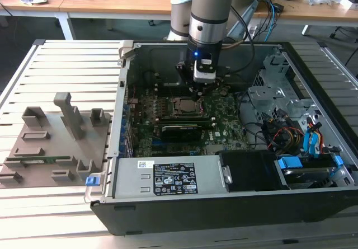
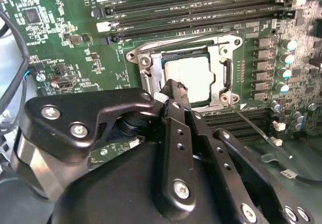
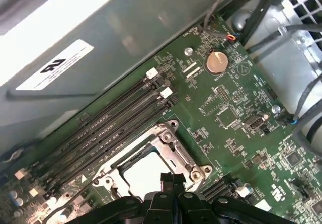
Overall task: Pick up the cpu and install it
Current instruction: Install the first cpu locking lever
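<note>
The cpu [image 2: 190, 77] is a pale silvery square lying flat inside the metal-framed socket [image 2: 146, 63] on the green motherboard; it shows in both wrist views [image 3: 143, 172] and in the exterior view [image 1: 183, 107]. My gripper [image 2: 173, 87] hangs inside the open computer case [image 1: 224, 204], just above the socket. Its black fingertips [image 3: 171, 177] are pressed together over one edge of the cpu with nothing between them. In the exterior view the gripper [image 1: 202, 85] sits slightly behind the socket. The socket's thin wire lever [image 2: 251, 126] stands off to one side.
A grey fixture plate [image 1: 50, 142] with upright blocks lies on the slatted table at the exterior view's left. Memory slots [image 2: 191, 12] run beside the socket. Cables and drive bays [image 1: 291, 131] crowd the case at the exterior view's right. A coin battery [image 3: 217, 61] sits on the board.
</note>
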